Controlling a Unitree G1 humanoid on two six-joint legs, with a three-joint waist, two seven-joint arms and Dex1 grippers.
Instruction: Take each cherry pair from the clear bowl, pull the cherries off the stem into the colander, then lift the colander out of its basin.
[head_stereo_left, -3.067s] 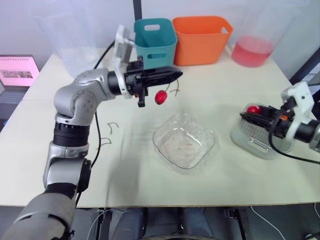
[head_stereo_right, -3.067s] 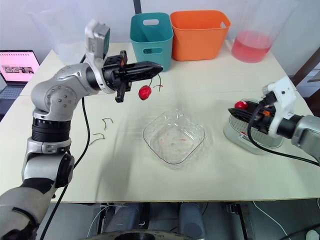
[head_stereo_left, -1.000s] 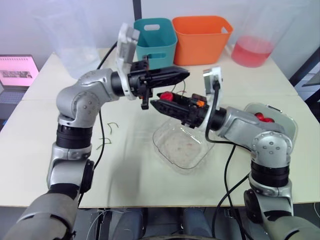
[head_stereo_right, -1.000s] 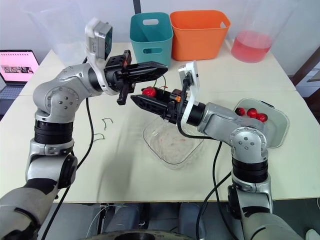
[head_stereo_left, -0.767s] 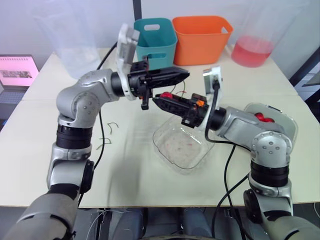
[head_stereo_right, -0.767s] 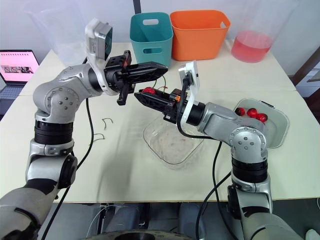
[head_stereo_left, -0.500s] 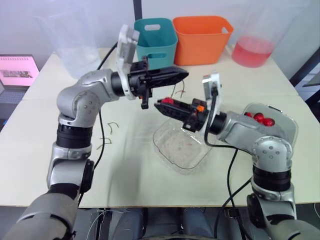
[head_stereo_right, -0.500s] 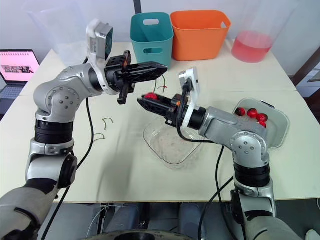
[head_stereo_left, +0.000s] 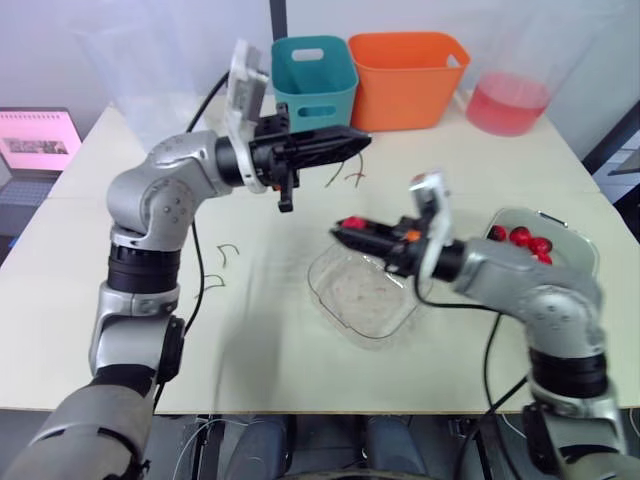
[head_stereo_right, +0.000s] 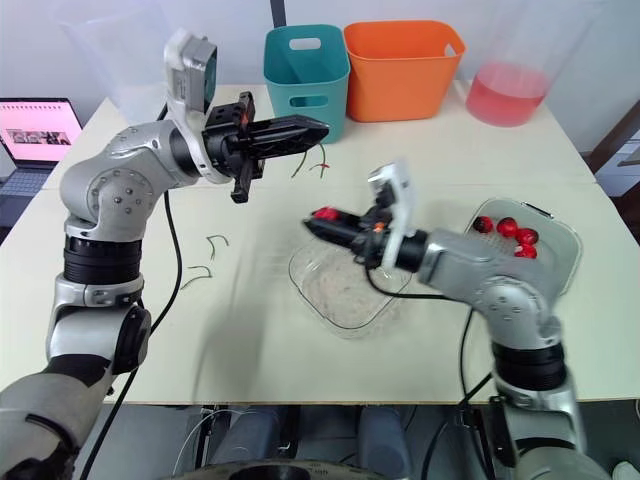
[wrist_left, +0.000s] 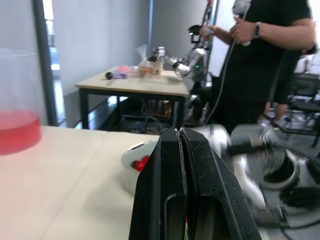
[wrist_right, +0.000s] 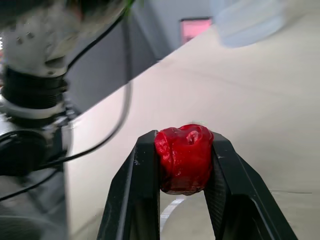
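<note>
Over the bowl's (head_stereo_left: 328, 298) far rim, the right gripper (head_stereo_left: 345, 229) is clamped on one cherry (wrist_right: 184, 158), its jaws parted only by the fruit between them. The left gripper (head_stereo_left: 358, 138) is raised farther back and to the left. Its jaws are pressed together on a bare stem (head_stereo_left: 337, 174) that dangles from the tips. The colander (head_stereo_right: 572, 250) sits well to the right in its basin, with several cherries (head_stereo_right: 505, 229) already in it. The bowl shows only pinkish smears.

The step in hand looks like carrying this cherry across to the colander. The squeeze should stay firm enough that the round, slick fruit cannot squirt out, but not so hard that it bruises. The arm would do best to swing right at an even height and clear the bowl's rim. It should stop with the fingertips over the colander's middle, not its edge. Coming down low before the jaws part should keep the cherry from bouncing out onto the table (head_stereo_left: 300, 370).

The left arm can drop its stem beside the loose stems (head_stereo_left: 226, 250) on the left, well apart from the bowl.
</note>
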